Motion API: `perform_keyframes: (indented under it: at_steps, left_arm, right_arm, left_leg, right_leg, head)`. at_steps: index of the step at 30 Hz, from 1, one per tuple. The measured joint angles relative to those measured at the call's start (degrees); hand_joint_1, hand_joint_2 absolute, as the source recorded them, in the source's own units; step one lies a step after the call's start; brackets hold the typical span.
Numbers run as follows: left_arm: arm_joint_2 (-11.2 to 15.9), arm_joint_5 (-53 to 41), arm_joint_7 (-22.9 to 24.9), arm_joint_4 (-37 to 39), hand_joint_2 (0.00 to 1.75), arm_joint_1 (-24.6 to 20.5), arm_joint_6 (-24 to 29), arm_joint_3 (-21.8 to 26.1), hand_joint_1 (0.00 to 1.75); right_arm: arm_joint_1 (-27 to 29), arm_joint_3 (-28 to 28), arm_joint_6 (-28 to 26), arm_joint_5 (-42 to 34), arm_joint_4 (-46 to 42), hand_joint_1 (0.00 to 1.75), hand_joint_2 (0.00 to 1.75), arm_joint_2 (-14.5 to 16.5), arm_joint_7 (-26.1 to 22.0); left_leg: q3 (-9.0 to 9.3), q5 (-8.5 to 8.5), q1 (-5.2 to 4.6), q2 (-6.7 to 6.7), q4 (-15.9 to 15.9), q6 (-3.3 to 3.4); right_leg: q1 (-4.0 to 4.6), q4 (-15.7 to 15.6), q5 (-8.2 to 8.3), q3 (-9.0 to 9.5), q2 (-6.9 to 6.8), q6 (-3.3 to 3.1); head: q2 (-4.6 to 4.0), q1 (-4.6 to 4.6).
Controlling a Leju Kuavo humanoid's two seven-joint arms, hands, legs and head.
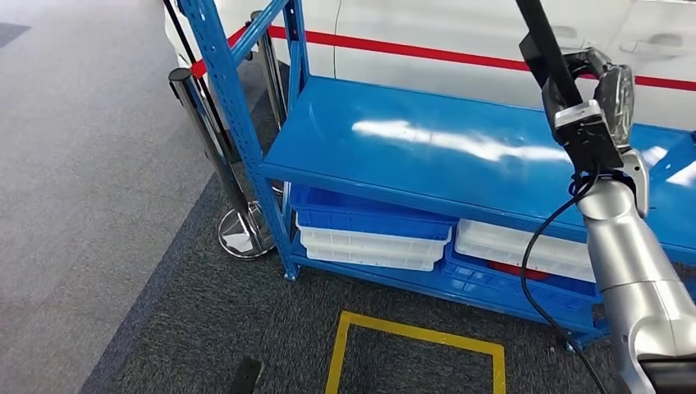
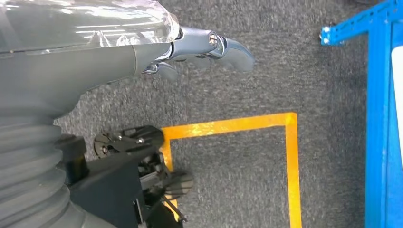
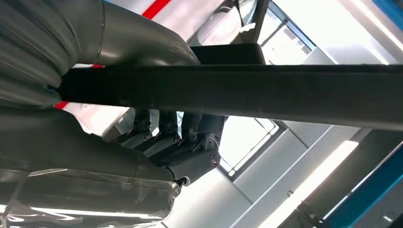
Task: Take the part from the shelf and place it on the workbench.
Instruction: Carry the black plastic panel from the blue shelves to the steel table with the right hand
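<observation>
One step looks done: the right hand [image 1: 603, 94] is raised beside the blue shelf [image 1: 427, 144] with its fingers [image 3: 183, 137] wrapped around a long black bar [image 1: 542, 45], which I take to be the part. In the right wrist view the bar [image 3: 237, 90] runs straight across the palm, thumb on one side and dark fingers curled against the other, so the grip seems firm. The bar reaches up and away from the hand, out of the head view, so its far end cannot be seen.

The left hand [image 2: 204, 50] hangs low, pointing at the grey carpet [image 2: 237, 180] near a yellow floor marking [image 2: 285, 142]. It holds nothing, and its fingers lie loosely apart rather than clenched.

Below and beyond the right hand, the shelf's upper deck is bare and shiny; lower down sit white trays [image 1: 373, 242] and blue bins [image 1: 345, 209].

Most of the task remains, by my reading: no workbench is to be seen, so carrying the bar there and setting it down are not yet done.
</observation>
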Motion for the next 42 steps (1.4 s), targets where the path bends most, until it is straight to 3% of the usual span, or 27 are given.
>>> perform_keyframes:
  at_steps: [2, 4, 6, 7, 8, 9, 11, 13, 14, 17, 19, 21, 22, 23, 24, 26, 28, 30, 32, 33, 35, 37, 38, 39, 40, 42]
  left_arm:
    - [-0.01, -0.1, -0.11, -0.01, 1.75, -0.08, -0.01, -0.02, 0.0]
    - [-0.05, -0.27, -0.19, -0.02, 1.75, -0.37, -0.08, -0.16, 0.0]
    - [-0.07, -0.46, -0.18, -0.02, 1.75, -0.58, -0.21, -0.37, 0.0]
    - [-0.06, -0.7, -0.14, -0.02, 1.75, -0.66, -0.29, -0.46, 0.0]
    - [-0.05, -0.96, -0.08, -0.02, 1.75, -0.76, -0.37, -0.57, 0.0]
    - [-0.05, -1.22, 0.01, -0.02, 1.75, -0.89, -0.44, -0.74, 0.0]
    - [-0.05, -1.55, 0.28, -0.02, 1.75, -1.15, -0.51, -1.22, 0.0]
    - [-0.03, -1.88, 0.6, -0.02, 1.75, -1.36, -0.44, -1.63, 0.0]
    - [-0.02, -2.03, 0.68, -0.02, 1.75, -1.39, -0.36, -1.73, 0.0]
    - [0.07, -2.1, 0.59, -0.02, 1.75, -1.15, -0.15, -1.81, 0.0]
    - [0.14, -2.06, 0.27, -0.02, 1.75, -0.93, -0.08, -1.81, 0.0]
    - [0.18, -2.05, 0.0, -0.02, 1.75, -0.81, -0.08, -1.81, 0.0]
    - [0.19, -2.05, -0.07, -0.02, 1.75, -0.77, -0.11, -1.81, 0.0]
    - [0.2, -2.06, -0.1, -0.02, 1.75, -0.73, -0.14, -1.81, 0.0]
    - [0.2, -2.07, -0.09, -0.02, 1.75, -0.7, -0.17, -1.81, 0.0]
    - [0.23, -2.08, -0.07, -0.02, 1.75, -0.7, -0.2, -1.81, 0.0]
    - [0.27, -2.08, -0.03, -0.02, 1.75, -0.77, -0.21, -1.82, 0.0]
    - [0.28, -2.08, -0.01, -0.02, 1.75, -0.75, -0.28, -1.83, 0.0]
    - [0.28, -2.08, -0.01, -0.02, 1.75, -0.62, -0.45, -1.85, 0.0]
    - [0.28, -2.09, -0.03, -0.02, 1.75, -0.61, -0.55, -1.87, 0.0]
    - [0.27, -2.11, -0.04, -0.02, 1.75, -0.72, -0.79, -1.91, 0.0]
    - [0.28, -2.13, -0.02, -0.02, 1.75, -0.76, -0.97, -1.93, 0.0]
    - [0.29, -2.14, 0.01, -0.02, 1.75, -0.73, -1.02, -1.95, 0.0]
    - [0.3, -2.15, 0.05, -0.02, 1.75, -0.71, -1.01, -1.97, 0.0]
    - [0.3, -2.17, 0.12, -0.02, 1.75, -0.69, -0.98, -2.03, 0.0]
    - [0.29, -2.16, 0.27, -0.02, 1.75, -0.66, -0.91, -2.23, 0.0]
  right_arm:
    - [-2.25, 0.93, -1.05, 5.05, 1.57, 1.75, 1.75, -0.05, 2.25]
    - [-5.67, 3.04, -3.54, 13.3, 4.88, 1.75, 1.75, 0.04, 5.81]
    - [-9.4, 6.06, -6.37, 23.0, 9.38, 1.75, 1.75, 0.47, 10.55]
    - [-11.18, 7.89, -7.44, 27.74, 11.84, 1.75, 1.75, 0.8, 13.14]
    - [-12.77, 9.82, -8.23, 32.21, 14.18, 1.75, 1.75, 1.14, 15.7]
    - [-14.28, 11.89, -8.7, 36.5, 16.51, 1.75, 1.75, 1.51, 18.18]
    - [-17.2, 16.21, -8.68, 44.31, 20.85, 1.75, 1.75, 2.36, 22.57]
    - [-19.84, 20.66, -7.99, 50.49, 24.71, 1.75, 1.75, 3.38, 26.2]
    - [-20.83, 22.52, -7.56, 52.17, 26.24, 1.75, 1.75, 3.78, 27.3]
    - [-22.34, 26.21, -6.5, 54.02, 29.89, 1.75, 1.75, 4.9, 28.82]
    - [-22.93, 27.99, -6.12, 54.78, 31.71, 1.75, 1.75, 5.5, 29.33]
    - [-23.33, 29.48, -5.9, 55.36, 33.07, 1.75, 1.75, 5.73, 29.57]
    - [-23.39, 30.07, -5.85, 55.5, 33.68, 1.75, 1.75, 5.75, 29.53]
    - [-23.39, 30.51, -5.83, 55.56, 34.21, 1.75, 1.75, 5.75, 29.44]
    - [-23.38, 30.84, -5.82, 55.54, 34.67, 1.75, 1.75, 5.75, 29.32]
    - [-23.39, 31.25, -5.84, 55.38, 35.41, 1.75, 1.75, 5.72, 29.0]
    - [-23.48, 31.44, -5.92, 55.04, 35.92, 1.75, 1.75, 5.6, 28.69]
    - [-23.54, 31.53, -5.98, 54.69, 36.33, 1.75, 1.75, 5.48, 28.42]
    - [-23.47, 31.63, -5.99, 54.45, 36.78, 1.75, 1.75, 5.2, 28.22]
    - [-23.43, 31.7, -5.99, 54.3, 37.02, 1.75, 1.75, 4.99, 28.06]
    - [-23.37, 31.82, -5.99, 53.76, 37.39, 1.75, 1.75, 4.63, 27.6]
    - [-23.01, 31.89, -6.05, 53.06, 37.59, 1.75, 1.75, 4.5, 27.0]
    - [-22.59, 31.92, -6.17, 52.73, 37.68, 1.75, 1.75, 4.34, 26.7]
    - [-22.06, 31.93, -6.42, 52.46, 37.77, 1.75, 1.75, 4.13, 26.46]
    - [-21.48, 31.94, -6.78, 52.15, 37.87, 1.75, 1.75, 3.87, 26.26]
    - [-20.5, 31.94, -7.68, 51.45, 38.0, 1.75, 1.75, 3.45, 26.06]
  left_leg:
    - [-0.56, 1.24, 0.11, 0.19, -0.72, 0.91]
    - [-1.57, 2.69, 0.24, 0.4, -1.26, 1.67]
    - [-3.06, 3.8, 0.09, 0.42, -1.17, 1.96]
    - [-3.78, 4.28, 0.02, 0.43, -1.05, 1.98]
    - [-4.45, 4.71, -0.02, 0.41, -0.9, 1.99]
    - [-5.1, 5.1, -0.04, 0.38, -0.71, 1.93]
    - [-6.22, 5.72, -0.09, 0.28, -0.25, 1.62]
    - [-7.06, 6.37, -0.21, 0.2, 0.1, 1.04]
    - [-7.32, 6.75, -0.22, 0.19, 0.09, 0.7]
    - [-7.9, 7.09, -0.11, 0.02, 0.11, -0.3]
    - [-9.3, 3.61, 0.03, -0.11, 3.56, -0.94]
    - [-11.43, -1.49, 0.33, -0.1, 10.97, -1.48]
    - [-12.14, -2.93, 0.47, -0.09, 14.35, -1.67]
    - [-12.11, -3.14, 0.58, -0.08, 16.15, -1.81]
    - [-11.09, -2.24, 0.68, -0.08, 15.85, -1.87]
    - [-6.46, 0.59, 0.8, -0.1, 9.74, -1.74]
    - [-1.65, 1.25, 0.61, -0.18, 2.36, -1.35]
    - [-0.16, 0.76, 0.29, -0.24, -0.53, -0.84]
    - [-0.58, 1.53, 0.33, -0.1, -1.08, -0.04]
    - [-0.85, 2.12, 0.38, -0.01, -1.44, 0.49]
    - [-1.71, 3.4, 0.37, 0.19, -2.0, 1.37]
    - [-2.97, 4.19, 0.0, 0.22, -1.77, 1.73]
    - [-3.64, 4.49, -0.12, 0.21, -1.48, 1.79]
    - [-4.32, 4.76, -0.2, 0.2, -1.12, 1.83]
    - [-5.0, 4.98, -0.25, 0.17, -0.71, 1.82]
    - [-6.17, 5.35, -0.3, 0.12, 0.06, 1.57]
  right_leg:
    - [-0.15, 0.12, -0.3, -0.49, 0.02, 0.54]
    - [-0.23, 3.89, -4.2, -2.11, 0.0, 0.69]
    - [-0.15, 11.15, -9.09, -4.19, -0.01, 0.8]
    - [-0.12, 14.1, -10.1, -4.68, -0.01, 0.87]
    - [-0.1, 15.34, -9.85, -4.33, -0.01, 0.88]
    - [-0.1, 14.65, -8.71, -3.08, -0.02, 0.82]
    - [0.01, 8.23, -6.37, 1.73, -0.02, 0.42]
    - [0.41, 1.75, -6.17, 5.6, -0.01, -0.12]
    - [0.63, 0.25, -6.51, 6.27, -0.01, -0.38]
    - [0.51, -0.8, -5.49, 5.98, -0.23, -1.43]
    - [0.16, -1.28, -4.36, 5.28, -0.47, -2.18]
    - [0.23, -1.26, -3.41, 4.13, -0.52, -2.44]
    - [0.24, -1.19, -2.96, 3.52, -0.52, -2.42]
    - [0.23, -1.11, -2.55, 2.94, -0.51, -2.34]
    - [0.21, -1.01, -2.17, 2.38, -0.48, -2.21]
    - [0.16, -0.75, -1.52, 1.42, -0.39, -1.83]
    - [0.2, -0.62, -0.88, 0.76, -0.33, -1.23]
    - [0.24, -0.78, -0.11, 0.42, -0.32, -0.49]
    - [0.22, -0.73, 0.23, 0.09, 0.01, 0.21]
    - [0.27, 0.06, -0.58, -0.34, 0.29, 0.48]
    - [0.37, 4.97, -4.99, -2.09, 0.75, 0.77]
    - [0.51, 12.09, -9.54, -4.0, 0.61, 0.78]
    - [0.54, 14.45, -10.22, -4.3, 0.57, 0.7]
    - [0.58, 15.04, -9.7, -3.76, 0.53, 0.57]
    - [0.65, 13.56, -8.31, -2.22, 0.5, 0.39]
    - [0.86, 6.51, -6.26, 2.59, 0.4, -0.16]
  head:
    - [0.0, 0.0]
    - [0.0, 0.0]
    - [0.01, 0.0]
    - [0.01, 0.01]
    - [0.01, 0.01]
    - [0.01, 0.0]
    - [0.0, 0.0]
    - [0.0, -0.01]
    - [-0.01, -0.01]
    - [-0.01, 0.0]
    - [-0.01, -0.01]
    - [-0.01, -0.02]
    - [-0.01, -0.02]
    - [-0.01, -0.02]
    - [-0.01, -0.01]
    - [-0.01, -0.02]
    - [0.0, -0.02]
    - [0.0, -0.01]
    - [0.0, -0.02]
    - [0.01, 0.06]
    - [0.0, 0.22]
    - [-0.01, 0.31]
    - [0.0, 0.31]
    - [0.0, 0.31]
    - [0.0, 0.31]
    - [0.01, 0.31]
